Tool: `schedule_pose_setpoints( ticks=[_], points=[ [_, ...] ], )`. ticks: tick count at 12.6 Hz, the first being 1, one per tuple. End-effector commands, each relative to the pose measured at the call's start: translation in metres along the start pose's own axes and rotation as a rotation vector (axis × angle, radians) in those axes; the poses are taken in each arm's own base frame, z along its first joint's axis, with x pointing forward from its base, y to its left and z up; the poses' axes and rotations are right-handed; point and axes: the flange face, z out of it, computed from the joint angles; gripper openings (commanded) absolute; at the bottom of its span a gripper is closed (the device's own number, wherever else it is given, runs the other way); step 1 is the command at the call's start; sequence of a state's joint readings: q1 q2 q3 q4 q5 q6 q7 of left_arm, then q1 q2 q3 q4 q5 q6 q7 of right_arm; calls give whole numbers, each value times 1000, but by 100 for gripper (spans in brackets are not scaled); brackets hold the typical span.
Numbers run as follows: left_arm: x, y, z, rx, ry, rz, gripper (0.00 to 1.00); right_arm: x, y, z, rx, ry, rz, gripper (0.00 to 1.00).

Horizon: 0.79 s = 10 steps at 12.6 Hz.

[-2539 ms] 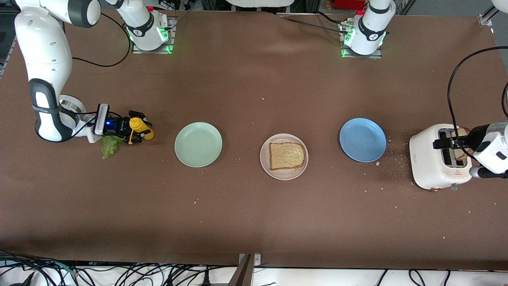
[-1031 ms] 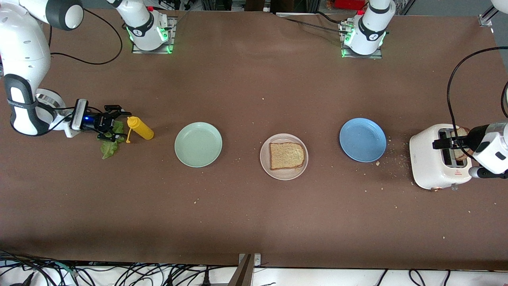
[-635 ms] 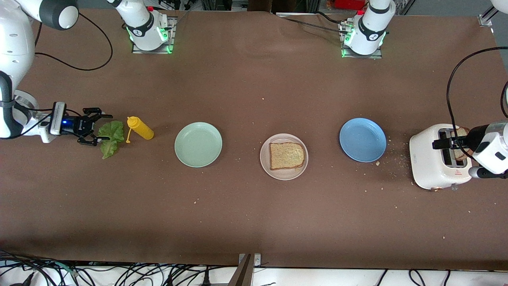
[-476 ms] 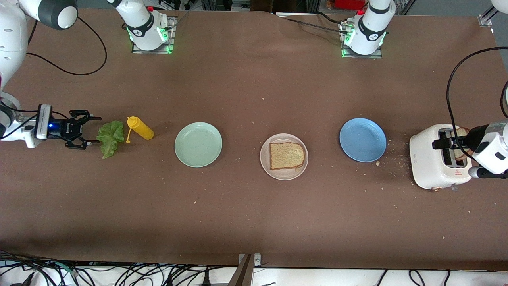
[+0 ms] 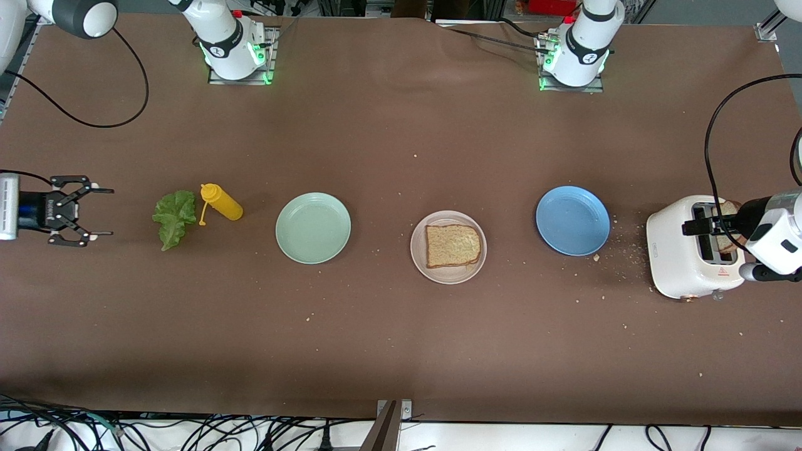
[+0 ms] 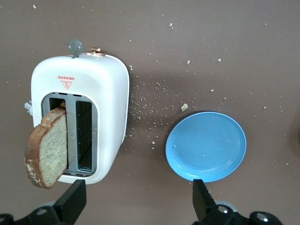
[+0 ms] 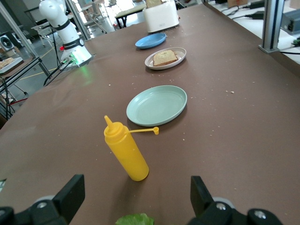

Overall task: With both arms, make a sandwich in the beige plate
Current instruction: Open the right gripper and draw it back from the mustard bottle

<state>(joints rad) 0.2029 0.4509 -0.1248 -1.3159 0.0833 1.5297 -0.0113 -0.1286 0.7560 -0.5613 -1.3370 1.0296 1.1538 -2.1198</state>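
**Lettuce and second slice are both waiting to be picked**

You are holding the right gripper [image 5: 94,211] wide open and empty at the right arm's end of the table. The lettuce leaf [image 5: 172,216] is lying on the cloth just ahead of its fingertips, and the yellow squeeze bottle [image 5: 220,202] is lying right beside the leaf. The beige plate [image 5: 448,247], carrying one toast slice [image 5: 453,245], is sitting well apart from this gripper, past the mint-green plate [image 5: 312,227].

Your left gripper [image 6: 136,206] is hovering over the white toaster [image 6: 77,117] with its fingers spread and nothing between them. The second toast slice [image 6: 46,147] is leaning out of the slot nearest one finger; the blue plate [image 6: 206,146] is lying under the other.

Watch two risks. Reaching for the leaf, you are likely to clip the bottle and push it aside, since the two sit so close. Closing on the tilted slice off-centre may crumble its crust or push it back into the slot.
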Motion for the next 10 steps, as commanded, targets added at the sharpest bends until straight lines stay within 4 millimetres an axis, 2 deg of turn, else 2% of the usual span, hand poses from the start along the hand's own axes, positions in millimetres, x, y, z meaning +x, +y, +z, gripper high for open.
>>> schedule_pose_setpoints(
  ticks=[1,4,6,10],
  points=[
    [-3,1,-1,34,-6,-6,100,53,1,-21,12,-87,99,100],
    [-3,2,-1,33,-7,-4,100,117,4,-38,-32,-234,283,100],
    [-3,2,-1,33,-5,-4,100,154,-6,-44,-86,-313,438,100],
    [-3,2,-1,33,-5,-4,100,192,-25,-49,-176,-386,735,100]
  ],
)
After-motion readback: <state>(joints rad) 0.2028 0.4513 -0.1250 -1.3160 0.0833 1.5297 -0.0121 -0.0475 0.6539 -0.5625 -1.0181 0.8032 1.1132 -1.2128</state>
